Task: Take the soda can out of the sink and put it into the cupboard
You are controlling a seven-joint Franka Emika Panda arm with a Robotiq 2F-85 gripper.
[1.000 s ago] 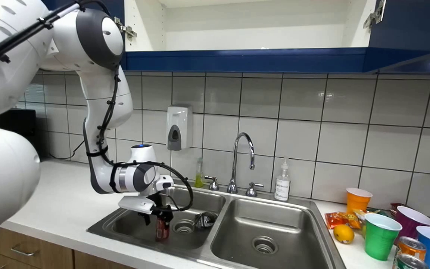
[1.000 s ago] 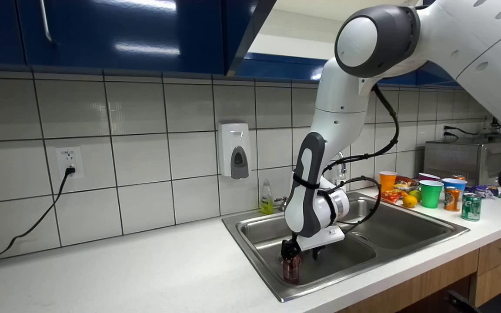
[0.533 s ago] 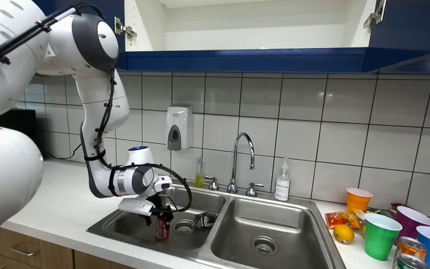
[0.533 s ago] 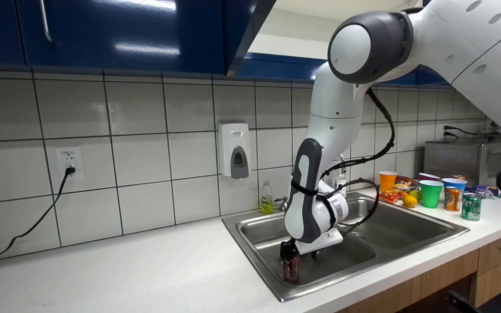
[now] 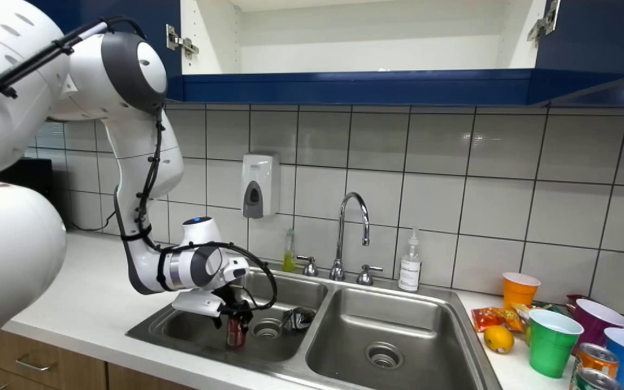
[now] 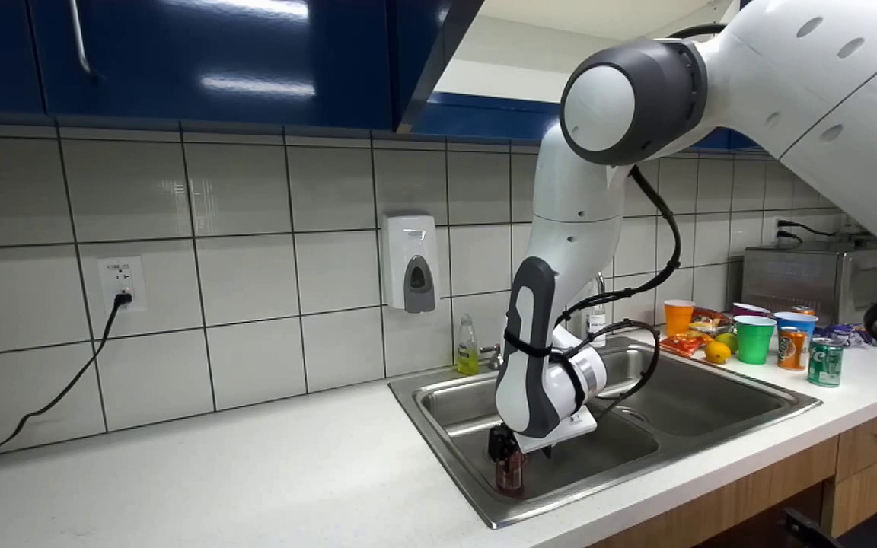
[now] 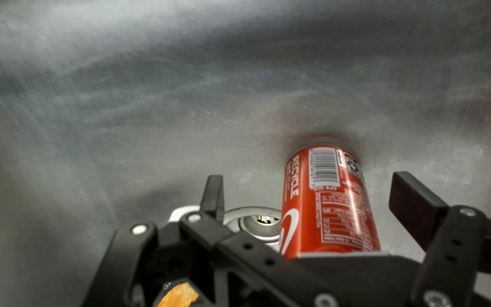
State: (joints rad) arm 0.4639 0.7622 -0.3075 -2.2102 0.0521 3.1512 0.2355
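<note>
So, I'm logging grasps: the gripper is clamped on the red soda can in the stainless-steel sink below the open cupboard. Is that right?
Not quite: the gripper isn't clamped on the red soda can. The wrist view shows its fingers spread, a gap on either side of it. The can is in the stainless-steel sink below the open cupboard, as you say.

This is a kitchen

There is a metal sink (image 5: 312, 331) with two bowls (image 5: 415, 352) and a shiny tap (image 5: 340, 233). A blue cupboard (image 5: 355, 88) hangs above, and wooden drawers (image 5: 46, 349) sit below. Cups (image 5: 554, 344) and drink cans (image 6: 824, 363) stand on the counter (image 6: 218, 472).
</note>
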